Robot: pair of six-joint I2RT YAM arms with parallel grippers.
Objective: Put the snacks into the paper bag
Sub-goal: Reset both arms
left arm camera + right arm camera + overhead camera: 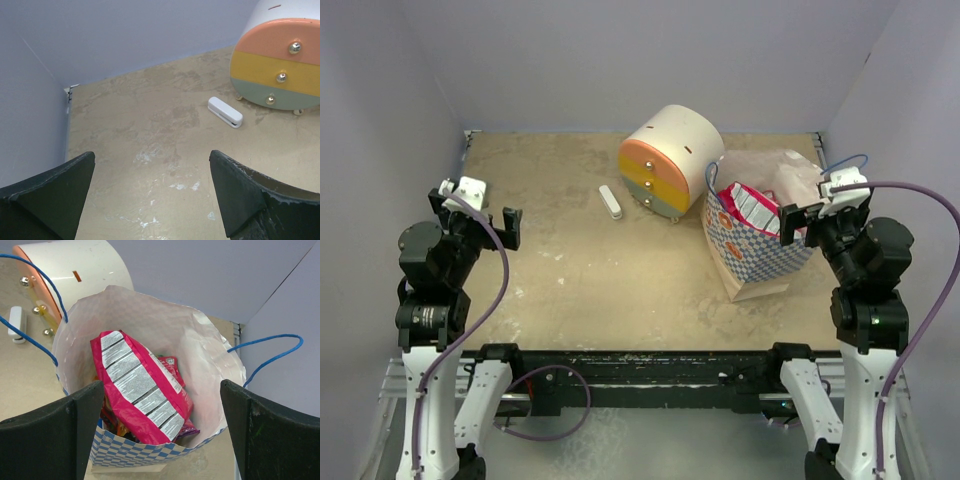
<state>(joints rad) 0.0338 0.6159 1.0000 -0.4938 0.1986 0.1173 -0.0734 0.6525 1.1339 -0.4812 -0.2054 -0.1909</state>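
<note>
The paper bag stands at the right of the table, with a blue-white checkered band and blue cord handles. Seen from the right wrist, the paper bag holds the snacks: a big pink packet lies on top, with red and purple packets under it. My right gripper hangs open just above and beside the bag's mouth, nothing between its fingers. My left gripper is open at the far left, over bare table, away from the bag.
A cream round drawer unit with orange, yellow and green drawer fronts stands at the back, left of the bag. A small white stick-shaped object lies to its left. Walls close in the table on three sides.
</note>
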